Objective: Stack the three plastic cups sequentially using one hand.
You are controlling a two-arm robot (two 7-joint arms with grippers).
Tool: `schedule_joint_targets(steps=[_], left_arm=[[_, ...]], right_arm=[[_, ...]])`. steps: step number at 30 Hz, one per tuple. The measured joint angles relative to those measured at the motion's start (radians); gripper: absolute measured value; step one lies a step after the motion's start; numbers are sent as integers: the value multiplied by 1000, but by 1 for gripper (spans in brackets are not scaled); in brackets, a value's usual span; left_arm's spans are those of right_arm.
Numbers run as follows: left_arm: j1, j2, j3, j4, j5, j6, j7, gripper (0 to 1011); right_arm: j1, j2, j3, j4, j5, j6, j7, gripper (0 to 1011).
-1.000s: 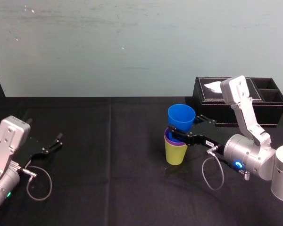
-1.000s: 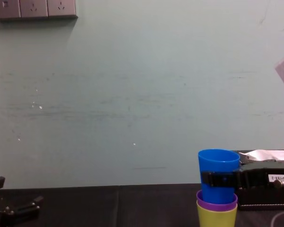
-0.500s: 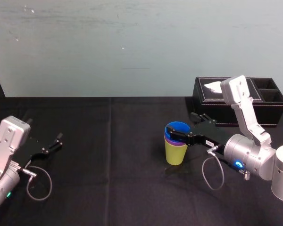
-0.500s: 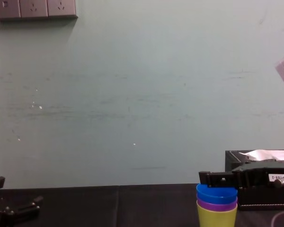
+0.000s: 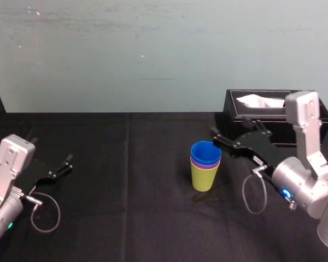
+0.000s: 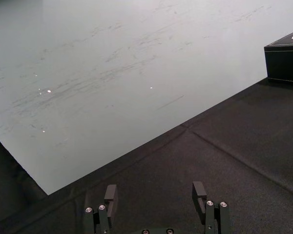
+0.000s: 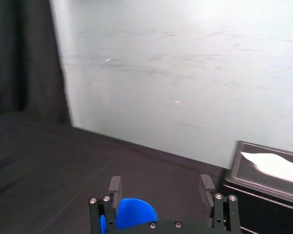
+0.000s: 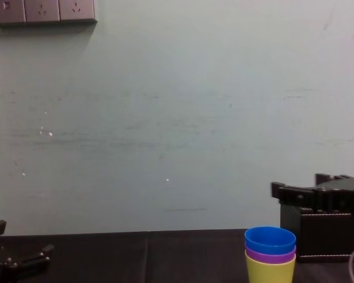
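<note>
Blue cup (image 5: 206,151) sits nested in the purple cup (image 5: 205,163), both inside the yellow-green cup (image 5: 204,177), mid-table on the black cloth (image 5: 126,207). My right gripper (image 7: 159,185) hangs just right of the stack, jaws apart and gripping nothing. My left gripper (image 6: 154,192), also spread, rests far left. There's a pale green wall (image 5: 153,54) behind. The chest view adds wall sockets (image 8: 42,10) up high.

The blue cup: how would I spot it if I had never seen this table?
On the black table, left of the black tissue box, one stack of three cups stands near the open right gripper. The blue cup is the top one, nested inside the purple cup, which sits in the yellow-green cup.
</note>
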Motion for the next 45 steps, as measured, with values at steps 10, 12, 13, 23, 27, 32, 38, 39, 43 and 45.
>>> schedule_joint_targets(steps=[10,12,13,23,27,32,38,39,43,45], left_arm=[[0,0,0,0,0,0,0,1000],[0,0,0,0,0,0,0,1000],[0,0,0,0,0,0,0,1000],[0,0,0,0,0,0,0,1000],[0,0,0,0,0,0,0,1000],[0,0,0,0,0,0,0,1000],[0,0,0,0,0,0,0,1000],[0,0,0,0,0,0,0,1000],[0,0,0,0,0,0,0,1000],[0,0,0,0,0,0,0,1000]], right_arm=[[-100,-53,79,6,-39,-50,-131,1004],[-113,-61,89,12,-48,-41,-151,1004],[-116,-63,91,14,-51,-36,-157,1004],[-125,-84,107,52,-50,91,-161,1004],[-122,-88,109,61,-51,120,-151,1004],[-122,-89,114,63,-48,133,-132,1004],[-122,-89,112,63,-48,130,-134,1004],[-122,-89,112,63,-48,129,-134,1004],[-122,-88,112,63,-48,128,-135,1004],[-122,-88,112,63,-48,127,-136,1004]])
